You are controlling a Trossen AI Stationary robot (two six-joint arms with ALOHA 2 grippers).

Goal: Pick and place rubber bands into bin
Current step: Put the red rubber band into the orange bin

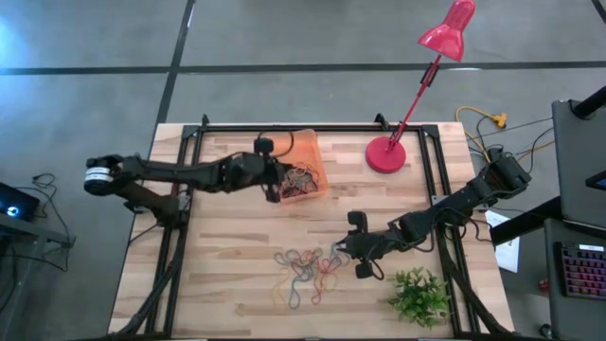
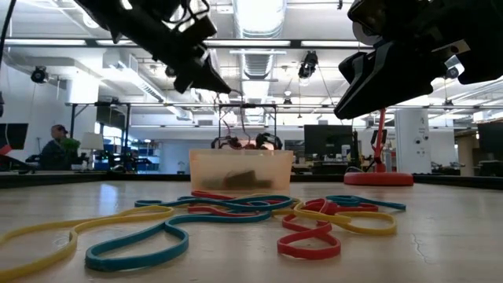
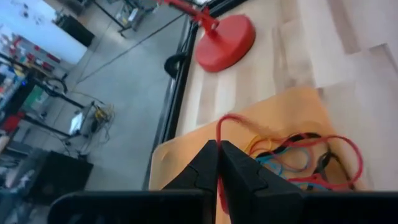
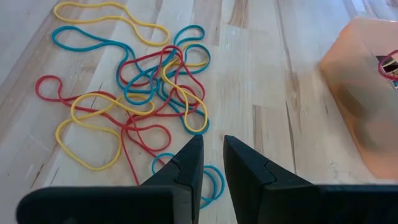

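Note:
Many rubber bands in red, yellow and blue lie tangled in a pile (image 1: 305, 270) (image 2: 236, 212) (image 4: 143, 93) on the wooden table. The orange translucent bin (image 1: 308, 152) (image 2: 240, 169) (image 4: 367, 81) stands toward the far edge with several bands inside. My left gripper (image 1: 276, 189) (image 2: 218, 85) (image 3: 217, 155) hovers over the bin's left side, shut on a red rubber band. My right gripper (image 1: 343, 251) (image 2: 347, 104) (image 4: 212, 155) hangs above the table just right of the pile, its fingers a narrow gap apart, touching nothing. My left gripper pinches a red rubber band (image 3: 225, 121) between its two fingertips, coming from above over the bin. A short loop of the band stands out beyond the fingertips. The rest trails down onto the bands lying in the bin (image 3: 336, 146).
A red desk lamp's round base (image 1: 385, 154) (image 2: 377, 178) (image 3: 227, 40) stands right of the bin, its stem leaning away over the far edge. A small green plant (image 1: 417, 296) sits at the near right corner. Black frame rails run along the table's sides.

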